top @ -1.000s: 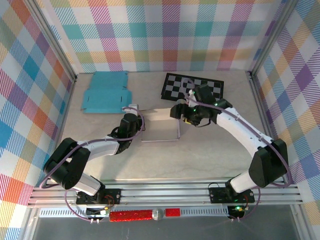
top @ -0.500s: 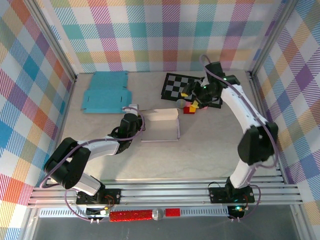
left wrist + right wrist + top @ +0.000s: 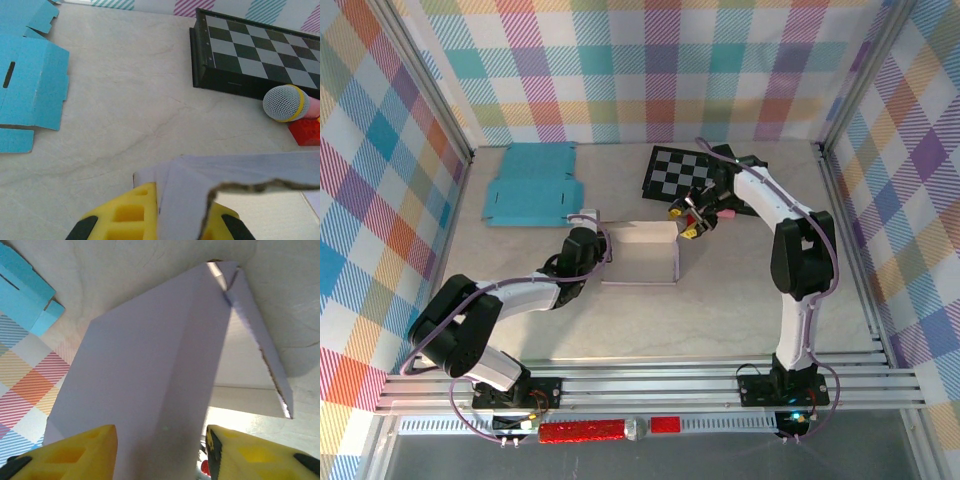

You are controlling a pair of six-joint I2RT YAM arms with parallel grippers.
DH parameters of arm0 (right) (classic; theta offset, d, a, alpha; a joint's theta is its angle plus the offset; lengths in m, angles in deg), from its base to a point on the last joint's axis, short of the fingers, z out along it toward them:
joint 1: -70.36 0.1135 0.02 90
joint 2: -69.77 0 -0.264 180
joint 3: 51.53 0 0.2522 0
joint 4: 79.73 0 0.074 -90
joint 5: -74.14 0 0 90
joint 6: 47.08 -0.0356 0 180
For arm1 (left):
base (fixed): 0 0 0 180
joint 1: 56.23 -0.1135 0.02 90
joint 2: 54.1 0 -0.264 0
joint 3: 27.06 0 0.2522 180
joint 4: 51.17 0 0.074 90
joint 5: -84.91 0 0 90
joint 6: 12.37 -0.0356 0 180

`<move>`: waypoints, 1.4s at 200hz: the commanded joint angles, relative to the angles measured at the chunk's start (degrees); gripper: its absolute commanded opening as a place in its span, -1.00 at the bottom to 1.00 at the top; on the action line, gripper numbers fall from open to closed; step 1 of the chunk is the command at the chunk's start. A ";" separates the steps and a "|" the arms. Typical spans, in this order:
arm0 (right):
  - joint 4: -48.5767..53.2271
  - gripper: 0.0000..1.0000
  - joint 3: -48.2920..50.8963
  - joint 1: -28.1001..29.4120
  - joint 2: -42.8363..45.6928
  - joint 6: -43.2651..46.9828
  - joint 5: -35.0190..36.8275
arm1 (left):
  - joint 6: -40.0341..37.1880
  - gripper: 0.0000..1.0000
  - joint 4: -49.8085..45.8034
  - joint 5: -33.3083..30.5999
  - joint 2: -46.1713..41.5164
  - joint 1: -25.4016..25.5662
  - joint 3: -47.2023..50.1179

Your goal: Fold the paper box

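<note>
The lavender paper box point(image 3: 640, 255) lies half folded in the middle of the table, its back wall raised. My left gripper point(image 3: 588, 243) is shut on the box's left edge. In the left wrist view, yellow fingers point(image 3: 125, 212) pinch the lavender card point(image 3: 240, 170) from both sides. My right gripper point(image 3: 692, 218) is at the box's far right corner. Seen from the right wrist, a lavender flap point(image 3: 150, 365) stands between the open gripper's point(image 3: 161, 440) fingers, with a gap only on its right.
A flat blue cardboard blank point(image 3: 532, 185) lies at the back left. A chessboard point(image 3: 705, 172) sits at the back centre. In front of it lie a small microphone toy point(image 3: 285, 102) and a red block point(image 3: 305, 132). Plaid walls enclose the table.
The right gripper lifted toward the chessboard, then came back to the box's far right corner, its fingers narrowing around a flap. The left gripper has kept its hold and not moved.
</note>
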 commanded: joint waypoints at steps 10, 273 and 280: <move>-0.26 -0.10 -0.52 0.59 -0.62 -1.13 -2.32 | -0.28 -1.00 0.68 0.26 0.79 0.98 -0.99; -9.66 -0.53 17.22 5.49 8.22 5.98 8.01 | 13.86 -0.05 -22.97 3.77 -10.37 5.68 0.13; -10.02 -0.53 17.51 5.53 8.31 5.90 8.26 | 14.35 -0.02 -23.84 3.87 -10.83 5.73 0.22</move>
